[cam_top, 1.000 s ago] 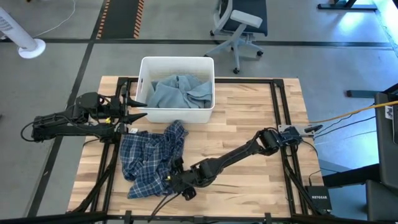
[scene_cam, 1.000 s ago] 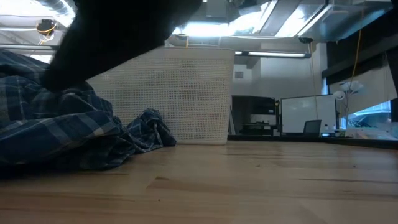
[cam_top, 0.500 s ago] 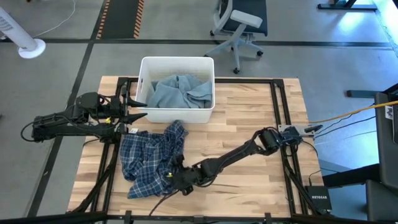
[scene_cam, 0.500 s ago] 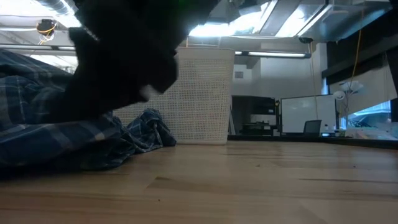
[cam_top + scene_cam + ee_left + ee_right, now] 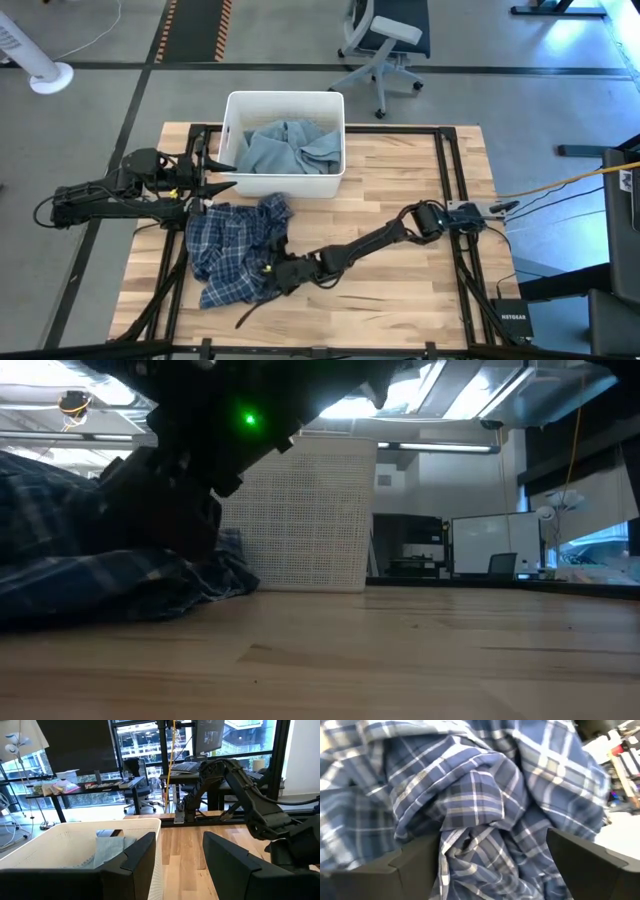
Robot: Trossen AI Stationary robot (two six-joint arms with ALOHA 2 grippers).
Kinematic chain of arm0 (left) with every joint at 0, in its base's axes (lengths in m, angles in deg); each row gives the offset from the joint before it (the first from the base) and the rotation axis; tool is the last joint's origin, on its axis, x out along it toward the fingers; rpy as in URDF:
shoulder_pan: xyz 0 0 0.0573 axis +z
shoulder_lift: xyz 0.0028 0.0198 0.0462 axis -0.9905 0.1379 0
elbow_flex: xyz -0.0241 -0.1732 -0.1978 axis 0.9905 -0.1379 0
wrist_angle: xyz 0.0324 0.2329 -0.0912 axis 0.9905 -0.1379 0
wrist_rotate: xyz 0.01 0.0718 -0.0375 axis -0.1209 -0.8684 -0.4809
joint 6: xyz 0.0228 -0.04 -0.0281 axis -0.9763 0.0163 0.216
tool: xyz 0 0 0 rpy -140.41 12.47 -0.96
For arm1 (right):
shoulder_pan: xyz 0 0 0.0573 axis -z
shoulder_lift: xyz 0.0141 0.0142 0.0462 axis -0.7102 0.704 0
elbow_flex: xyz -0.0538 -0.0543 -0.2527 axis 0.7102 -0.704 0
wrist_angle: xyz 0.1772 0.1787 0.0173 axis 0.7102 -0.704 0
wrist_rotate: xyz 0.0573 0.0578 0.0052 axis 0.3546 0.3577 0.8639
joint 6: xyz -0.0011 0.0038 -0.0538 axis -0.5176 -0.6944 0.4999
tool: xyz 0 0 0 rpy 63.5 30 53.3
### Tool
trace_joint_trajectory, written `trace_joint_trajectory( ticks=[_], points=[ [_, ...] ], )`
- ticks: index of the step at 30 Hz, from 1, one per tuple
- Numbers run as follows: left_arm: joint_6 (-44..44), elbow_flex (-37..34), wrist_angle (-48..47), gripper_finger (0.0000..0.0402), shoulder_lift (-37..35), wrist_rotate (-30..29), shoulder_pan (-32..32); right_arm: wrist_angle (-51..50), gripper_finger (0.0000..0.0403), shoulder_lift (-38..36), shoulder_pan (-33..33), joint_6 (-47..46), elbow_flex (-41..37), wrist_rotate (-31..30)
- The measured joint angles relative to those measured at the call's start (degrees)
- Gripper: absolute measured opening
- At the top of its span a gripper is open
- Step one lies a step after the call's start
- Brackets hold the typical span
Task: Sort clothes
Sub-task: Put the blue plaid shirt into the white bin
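High view: grey-blue piece (image 5: 285,146) inside bin (image 5: 233,103).

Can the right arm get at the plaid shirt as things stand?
Probably yes. The right gripper is already at the plaid shirt, open, with fabric bunched between its fingers, and nothing lies between them.

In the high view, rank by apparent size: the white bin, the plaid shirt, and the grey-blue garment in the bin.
Largest to smallest:
1. White bin and plaid shirt: they cover similar areas, too close to rank.
2. Grey-blue garment, clearly smallest, lying inside the bin.
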Motion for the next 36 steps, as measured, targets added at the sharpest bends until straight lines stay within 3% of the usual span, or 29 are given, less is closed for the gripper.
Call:
trace_joint_trajectory(
  ticks=[4, 10, 19, 25, 32, 36],
  points=[
    [0.0, 0.0, 0.0, 0.0159, 0.0, 0.0, 0.0, 2.3, 0.0360, 0.1, 1.5, 2.4, 0.0, -0.4],
    [-0.1, 0.0, 0.0, 0.0159, 0.0, 0.0, 0.0, 6.8, 0.0360, 0.6, 4.4, 5.0, 0.1, 5.9],
    [-1.0, 0.0, 0.0, 0.0159, 0.0, 0.0, 0.0, 13.4, 0.0360, 2.7, 7.5, 9.3, 0.8, 9.9],
    [-1.0, 0.0, 0.4, 0.0159, 0.0, 0.0, 0.0, 13.1, 0.0360, 7.8, 8.9, 11.0, 8.6, 13.3],
    [-1.0, 0.0, 0.4, 0.0159, 0.0, 0.0, 0.0, 6.1, 0.0360, 12.6, 10.8, 10.6, 18.6, 11.3],
    [-1.0, 0.0, 0.4, 0.0159, 0.0, 0.0, 0.0, 5.0, 0.0360, 14.3, 12.8, 9.6, 20.6, 11.3]
  ],
)
